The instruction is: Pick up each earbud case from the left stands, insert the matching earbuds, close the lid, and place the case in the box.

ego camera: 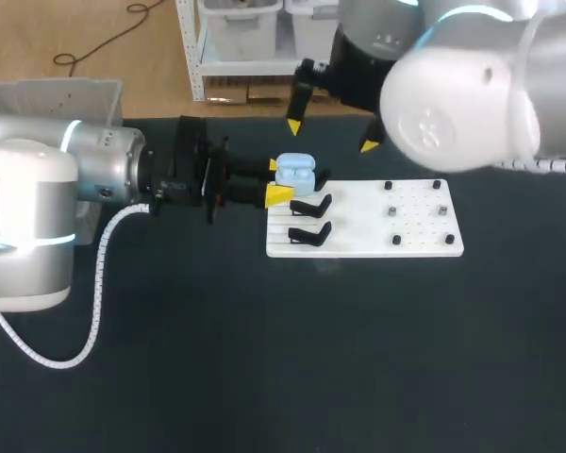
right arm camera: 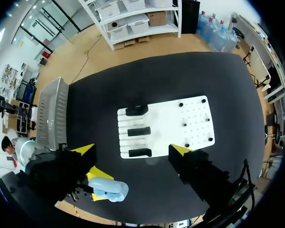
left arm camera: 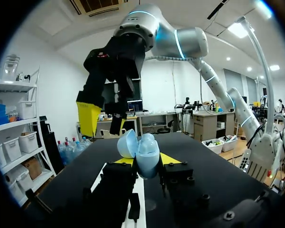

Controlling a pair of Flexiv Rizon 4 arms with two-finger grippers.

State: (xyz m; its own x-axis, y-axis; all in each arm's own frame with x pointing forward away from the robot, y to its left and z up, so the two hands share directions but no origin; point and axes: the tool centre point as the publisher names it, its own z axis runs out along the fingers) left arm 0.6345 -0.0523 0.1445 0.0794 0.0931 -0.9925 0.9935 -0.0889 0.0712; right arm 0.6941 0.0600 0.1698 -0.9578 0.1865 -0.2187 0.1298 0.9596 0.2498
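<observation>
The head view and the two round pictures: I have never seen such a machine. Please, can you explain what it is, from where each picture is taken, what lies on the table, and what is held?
This is a robot with two arms at a dark table. The head view looks down from a fixed camera above and behind the robot. Each round picture comes from a camera on one arm's wrist, looking along its fingers. On the table lies a white board with black stands. A grey box sits at the table's left edge. The left gripper holds a light blue earbud case, its lid open, between its yellow-tipped fingers. The right gripper hangs open above the table and holds nothing.
</observation>
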